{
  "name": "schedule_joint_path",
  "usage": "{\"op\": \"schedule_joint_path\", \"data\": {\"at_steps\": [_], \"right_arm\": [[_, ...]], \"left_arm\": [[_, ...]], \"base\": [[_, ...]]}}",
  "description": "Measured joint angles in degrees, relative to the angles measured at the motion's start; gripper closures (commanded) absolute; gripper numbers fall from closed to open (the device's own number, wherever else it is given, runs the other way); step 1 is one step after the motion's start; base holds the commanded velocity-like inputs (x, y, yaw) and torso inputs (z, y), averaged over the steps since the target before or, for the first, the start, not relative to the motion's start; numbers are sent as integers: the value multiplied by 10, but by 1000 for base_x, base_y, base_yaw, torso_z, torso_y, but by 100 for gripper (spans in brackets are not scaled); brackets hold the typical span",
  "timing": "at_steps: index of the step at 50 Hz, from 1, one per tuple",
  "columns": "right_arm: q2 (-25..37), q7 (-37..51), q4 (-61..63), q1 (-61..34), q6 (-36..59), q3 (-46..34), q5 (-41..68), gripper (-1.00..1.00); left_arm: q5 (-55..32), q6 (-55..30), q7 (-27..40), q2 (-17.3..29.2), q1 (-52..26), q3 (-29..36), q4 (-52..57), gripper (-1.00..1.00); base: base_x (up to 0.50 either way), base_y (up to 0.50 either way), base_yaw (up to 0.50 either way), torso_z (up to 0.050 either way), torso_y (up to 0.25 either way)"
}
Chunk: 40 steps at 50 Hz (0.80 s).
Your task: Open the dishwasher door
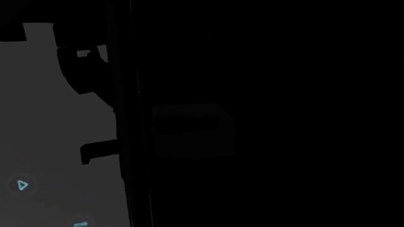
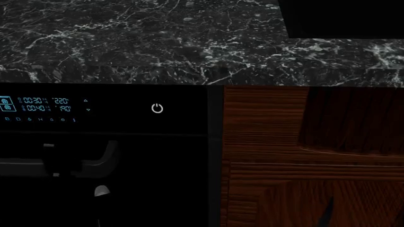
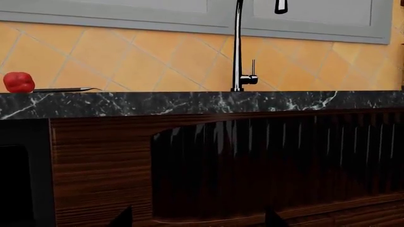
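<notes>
The dishwasher door (image 2: 145, 151) is a glossy black panel under the counter, with cyan readouts (image 2: 44, 104) and a white power symbol (image 2: 157, 108). It looks shut. Its dark grey bar handle (image 2: 19, 168) runs across the lower left. My left gripper (image 2: 66, 161) sits at that handle; I cannot see how its jaws stand. The left wrist view is almost black, with only a grey strip of panel (image 1: 50, 118) and cyan icons (image 1: 22, 185). My right gripper (image 3: 197, 220) is open and empty, facing the wood cabinet front (image 3: 101, 165).
A black marble countertop (image 2: 158, 42) runs above, with a black sink basin (image 2: 341, 19) at the right. A reddish-brown cabinet panel (image 2: 265, 142) adjoins the door. A chrome faucet (image 3: 239, 47) and a red object (image 3: 19, 82) stand on the counter (image 3: 189, 101).
</notes>
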State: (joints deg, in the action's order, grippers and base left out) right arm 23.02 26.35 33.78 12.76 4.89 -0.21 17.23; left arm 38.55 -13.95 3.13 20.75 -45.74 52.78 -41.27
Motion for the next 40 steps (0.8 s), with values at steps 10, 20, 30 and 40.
{"op": "schedule_joint_path", "data": {"at_steps": [10,20,30,40], "right_arm": [[0,1,-2,3,-5,-1,0,-100],[1,1,-3,2,-6,-2,1,-100],[3,3,2,-1,-1,-4,1,-100],[5,3,2,-5,1,-6,3,-100]], "left_arm": [[2,-17,-28,15,11,0,41,100],[9,-48,-66,45,37,3,117,100],[14,-79,-101,75,67,3,195,100],[12,-113,-138,106,102,-1,276,100]], "base": [[0,0,1,0,2],[0,0,1,0,2],[0,0,1,2,1],[0,0,1,0,2]]}}
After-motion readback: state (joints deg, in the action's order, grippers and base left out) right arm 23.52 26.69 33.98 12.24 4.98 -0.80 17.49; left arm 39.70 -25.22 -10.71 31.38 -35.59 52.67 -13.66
